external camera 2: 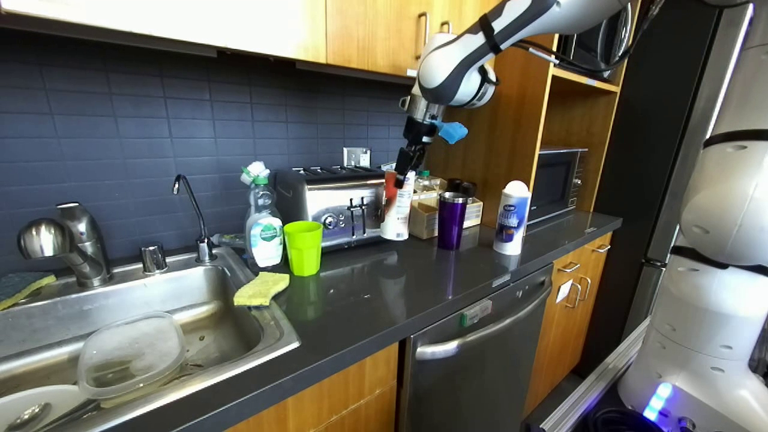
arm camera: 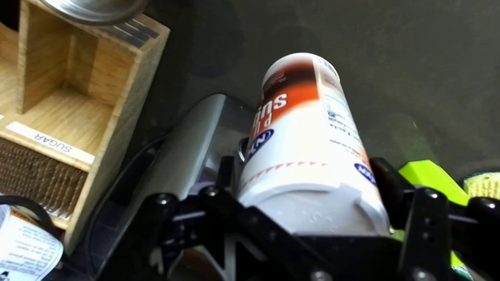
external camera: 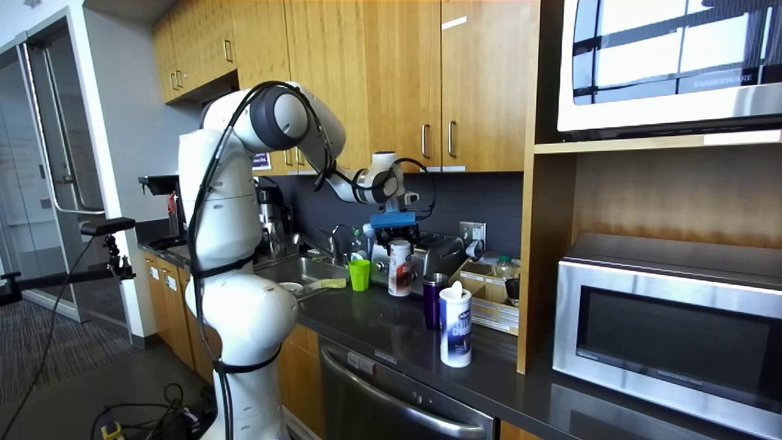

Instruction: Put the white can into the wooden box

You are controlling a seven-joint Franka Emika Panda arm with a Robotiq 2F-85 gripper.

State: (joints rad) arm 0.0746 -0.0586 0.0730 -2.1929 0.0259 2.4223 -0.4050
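Fingers (arm camera: 392, 183) stand drawn in on both sides of the white can (arm camera: 300, 144), apart by no more than its width, with one black tip against each flank near its top end; the hold looks firm. It is the can with the red and brown label, hanging nearly upright with a slight lean, just in front of the toaster (external camera 2: 336, 201). Its base looks just clear of the bench (external camera 2: 366, 300), though by little.

By my reading the grasp is made and the carry is the step in hand, with the placing not yet done. The wooden box (arm camera: 124, 117) sits near the can, past the end of the toaster, and the purple tumbler (external camera 2: 451, 222) stands in front of it. From the wrist, the nearest compartment (arm camera: 72, 117) shows its wooden floor, beside a divider bearing a SUGAR label (arm camera: 50, 143). That seems the likeliest spot, although the task names none.

Next, the can should go up until its base would pass over the box wall, then across, wide of the tumbler's rim. After that it wants straightening, lowering onto the floor of the box, and only then a release.
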